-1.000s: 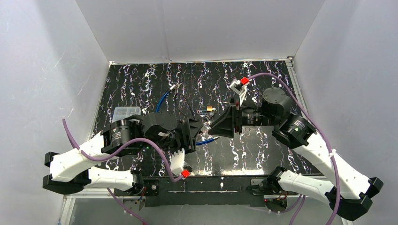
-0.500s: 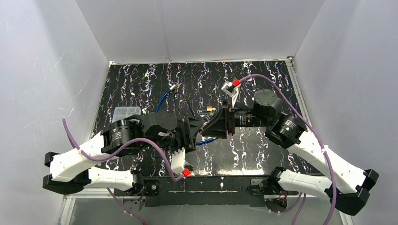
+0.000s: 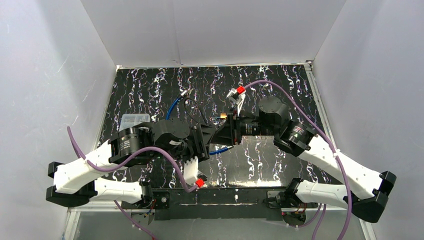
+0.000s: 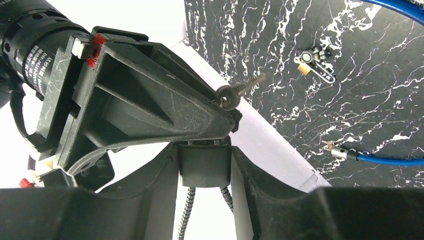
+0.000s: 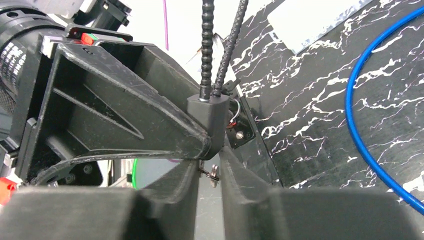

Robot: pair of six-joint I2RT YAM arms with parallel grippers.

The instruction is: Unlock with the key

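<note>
The left gripper [image 4: 205,150] clamps the lock [image 4: 205,167] by its sides, above the table, presumably to steady it for the right gripper [image 5: 209,165], whose jaws stand narrow about the key [image 4: 235,92] right beside the lock; whether they truly pinch it I cannot tell.

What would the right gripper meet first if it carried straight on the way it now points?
Most likely the black lock body held by the left gripper, straight ahead and very close. The key sits between the fingers of the right gripper. Exact depth is unclear.
</note>
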